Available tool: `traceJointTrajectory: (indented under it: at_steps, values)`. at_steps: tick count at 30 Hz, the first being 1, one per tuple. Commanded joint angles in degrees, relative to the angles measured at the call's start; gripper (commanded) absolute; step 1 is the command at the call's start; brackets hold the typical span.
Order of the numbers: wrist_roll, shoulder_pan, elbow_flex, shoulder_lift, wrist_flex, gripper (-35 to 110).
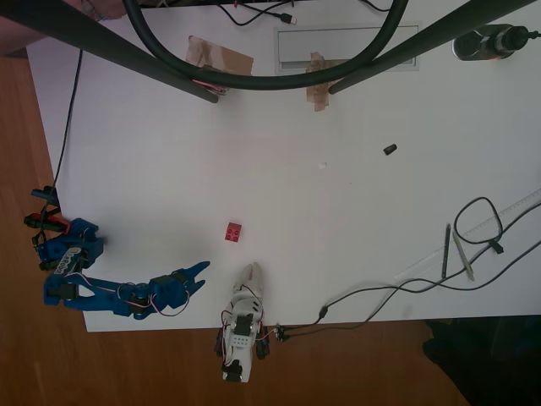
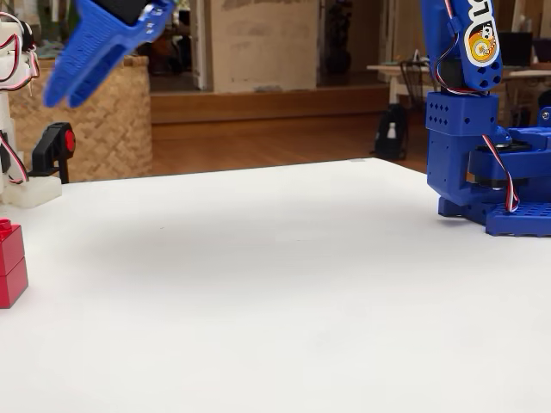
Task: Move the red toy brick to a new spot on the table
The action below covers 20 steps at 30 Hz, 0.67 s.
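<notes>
You have 1 red toy brick (image 1: 233, 231) here. It sits on the white table (image 1: 338, 211), near the middle of the front part in the overhead view, and nothing touches it. In the fixed view the brick (image 2: 10, 262) is cut off by the left edge, so you see only part of it.

You have 1 blue arm. Its gripper (image 1: 196, 272) points toward the brick from the left in the overhead view, but stays well apart from it. In the fixed view the gripper (image 2: 73, 64) hangs high above the table, and it holds nothing. Its fingers are about half open.

You can also see 1 tiny black cap (image 1: 390, 150), 2 brown tape patches (image 1: 221, 57), and 2 pens (image 1: 452, 251) by some black cables (image 1: 478, 222).
</notes>
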Motion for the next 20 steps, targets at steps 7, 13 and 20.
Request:
traceJointTrajectory:
  at_steps: [7, 13, 20]
  values:
    - [-13.5, 7.2, 63.5, 47.1, -7.8, 9]
    - [-11.1, 2.9, 80.0, 59.8, -6.4, 0]
    - [-8.0, -3.3, 94.5, 82.6, -1.2, 0]
